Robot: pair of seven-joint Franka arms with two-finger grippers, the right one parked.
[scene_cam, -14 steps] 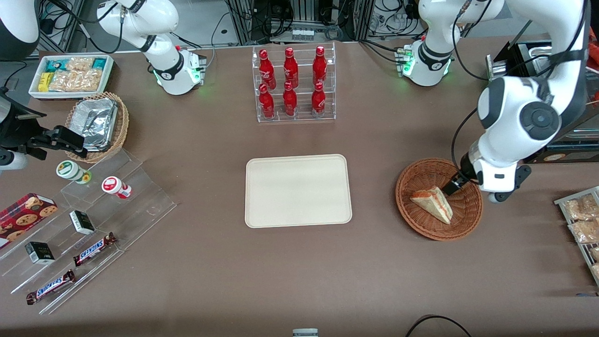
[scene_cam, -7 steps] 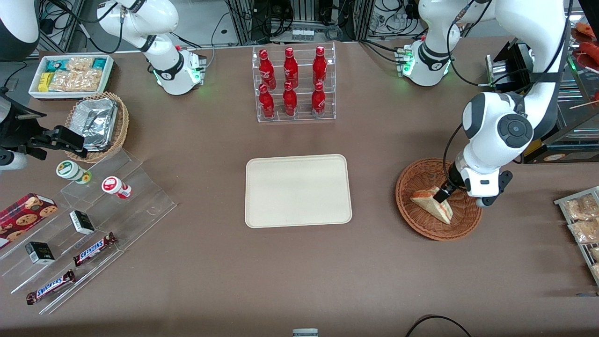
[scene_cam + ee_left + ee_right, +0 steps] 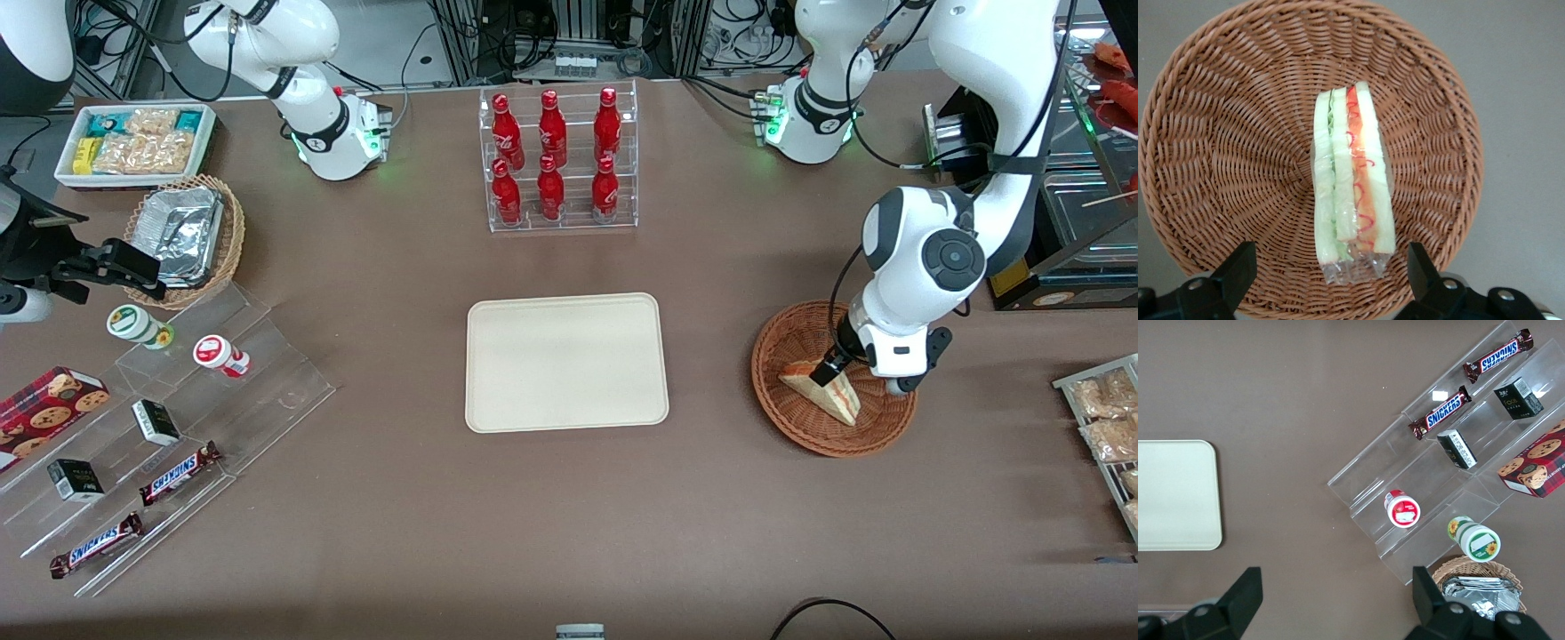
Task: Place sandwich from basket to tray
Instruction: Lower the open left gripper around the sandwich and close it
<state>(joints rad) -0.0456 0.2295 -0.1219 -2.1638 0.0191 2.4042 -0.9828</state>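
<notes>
— Although the front camera hid the jaws, what did the wrist camera show?
— The black two-finger gripper (image 3: 1328, 280) stood spread wide, fingers (image 3: 1238, 270) flanking the clear-wrapped triangular white-bread sandwich (image 3: 1351, 180) without touching it.
— Where did it lie?
— Inside the round reddish-brown wicker basket (image 3: 787, 342), on brown tabletop (image 3: 569, 516), well apart from the cream rectangular tray (image 3: 566, 362).
</notes>
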